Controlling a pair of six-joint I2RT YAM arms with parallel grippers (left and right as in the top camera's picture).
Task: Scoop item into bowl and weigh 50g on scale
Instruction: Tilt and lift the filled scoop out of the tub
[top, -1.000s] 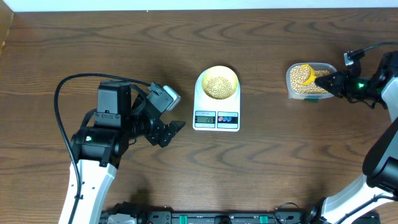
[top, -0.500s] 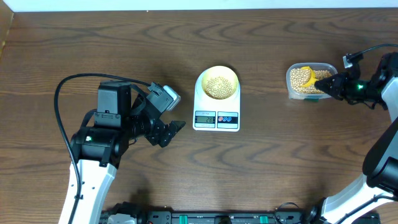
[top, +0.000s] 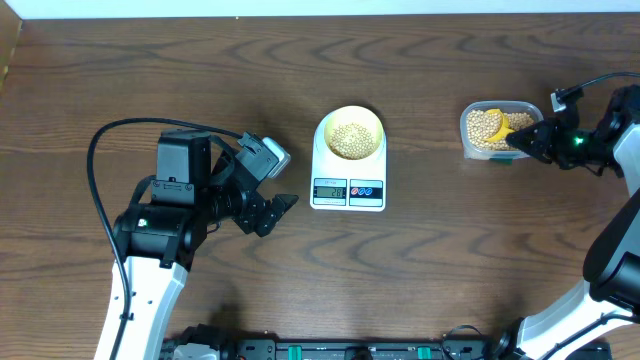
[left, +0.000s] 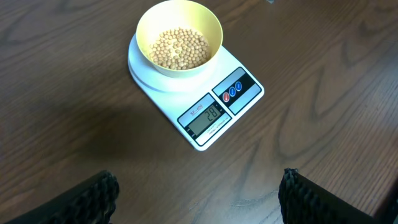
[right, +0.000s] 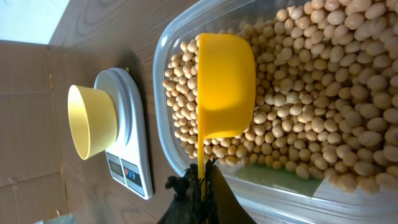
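Note:
The pale yellow bowl (top: 350, 134) stands on the white scale (top: 348, 190) at mid-table, partly filled with beige beans (left: 180, 48); the display (left: 207, 116) is lit. At the right, a clear container (top: 470, 145) holds many more beans (right: 323, 93). My right gripper (right: 202, 180) is shut on the thin handle of a bright yellow scoop (right: 225, 87), whose cup lies over the beans inside the container. My left gripper (top: 272, 212) hovers open over bare table left of the scale, its dark fingertips (left: 99, 193) wide apart with nothing between them.
Wooden table (top: 450, 260) extends all around. A black cable (top: 105, 140) loops from the left arm at the left. The right arm's body (top: 620, 250) rises along the right edge.
The right gripper with the scoop has shifted slightly toward me within the container. The left arm and the bowl on the scale have stayed still.

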